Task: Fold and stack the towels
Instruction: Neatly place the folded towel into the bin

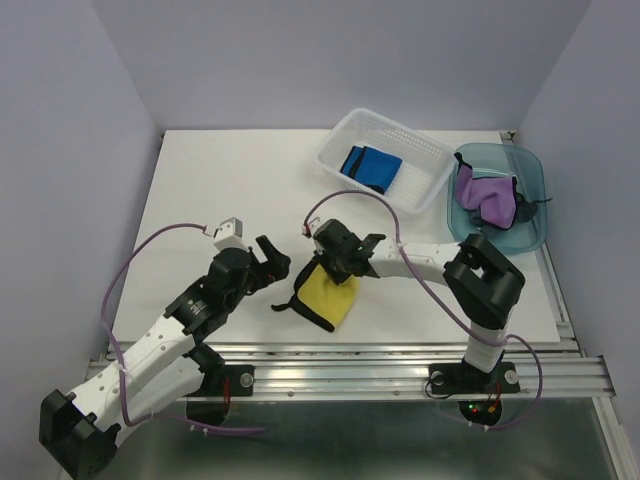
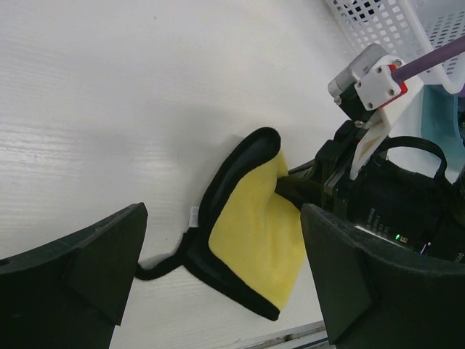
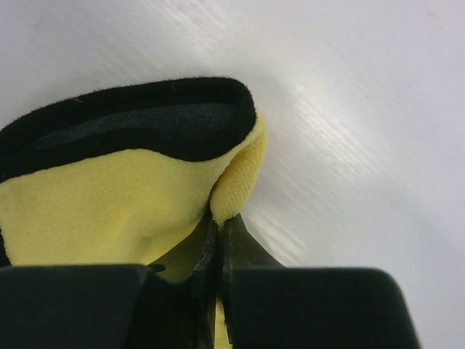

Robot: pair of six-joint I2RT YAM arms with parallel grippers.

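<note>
Progress check on fold-and-stack. Counting one towel done at best: blue towel, folded flat inside the white slotted basket. Judging that from its shape only; can't confirm the basket as the final stack spot.

Working the yellow towel now. Lying on the bench in front of the basket and a bit to its left, toward the arm bases. Folded into a compact square, with black-trimmed edge curled up and one corner trailing flat. Have right claw pinched shut on a yellow edge fold, clear in the wrist view. Looks like a finished fold, not the start of one.

Have left claw spread wide, gripping nothing. Sitting farther left of the basket than the yellow towel, just beside that towel's left edge, not touching as far as visible.

Left to do: purple towel, bunched and unfolded in the teal bin just right of the basket. Dark cloth tucked beside it in the same bin, probably the slate towel; too crumpled to tell more.

Estimating under half done. Remaining: put the yellow towel with the blue one, pull and fold the two from the bin, stack all four. No stack of more than one visible anywhere.
</note>
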